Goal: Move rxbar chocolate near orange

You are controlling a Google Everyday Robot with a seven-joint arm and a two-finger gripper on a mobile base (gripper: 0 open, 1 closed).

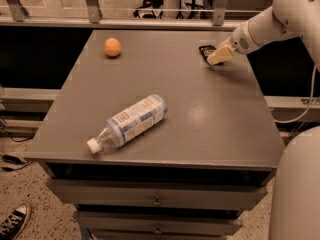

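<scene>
One claw (215, 59), far right of table (200, 124), overlaps rxbar chocolate (204, 50); long axis unclear.

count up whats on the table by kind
orange: 1
rxbar chocolate: 1
clear plastic bottle: 1
total: 3
The gripper is by the rxbar chocolate, at the far right of the table.

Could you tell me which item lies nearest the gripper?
The black rxbar chocolate, beside the gripper at the far right; orange and water bottle lie farther.
</scene>
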